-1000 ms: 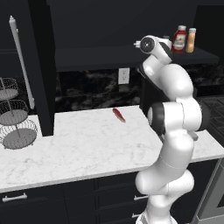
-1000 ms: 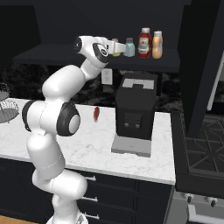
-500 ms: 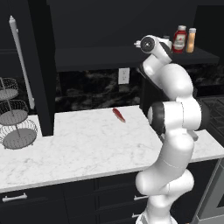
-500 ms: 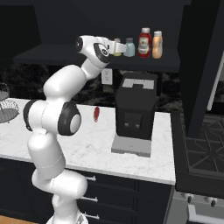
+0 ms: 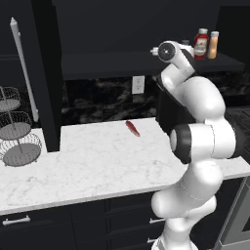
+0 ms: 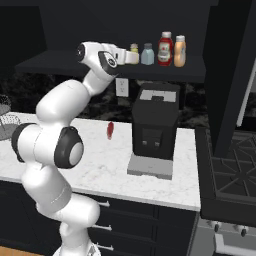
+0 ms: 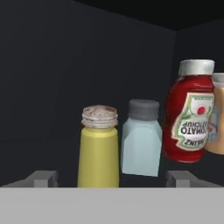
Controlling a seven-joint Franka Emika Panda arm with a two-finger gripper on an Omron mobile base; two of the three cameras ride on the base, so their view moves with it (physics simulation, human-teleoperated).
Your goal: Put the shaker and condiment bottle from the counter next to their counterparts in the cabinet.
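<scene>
End effector (image 7: pixel 108 177) is up at the cabinet (image 6: pixel 90 62) shelf, jaws spread wide, fingertips (image 7: pixel 43 178) standing clear on both sides of the yellow shaker (image 7: pixel 99 148), nothing clamped. Shaker stands upright on the shelf just beside the pale blue-grey shaker (image 7: pixel 141 138); whether they touch is not clear. Ketchup bottle (image 7: pixel 189 114) is next along, then the orange condiment bottle (image 6: pixel 180 51), cut off at the hand view's edge. In the left base view the arm hides both shakers. A small red item (image 5: pixel 132 128) on the table (image 5: pixel 97 161) is too small to identify.
</scene>
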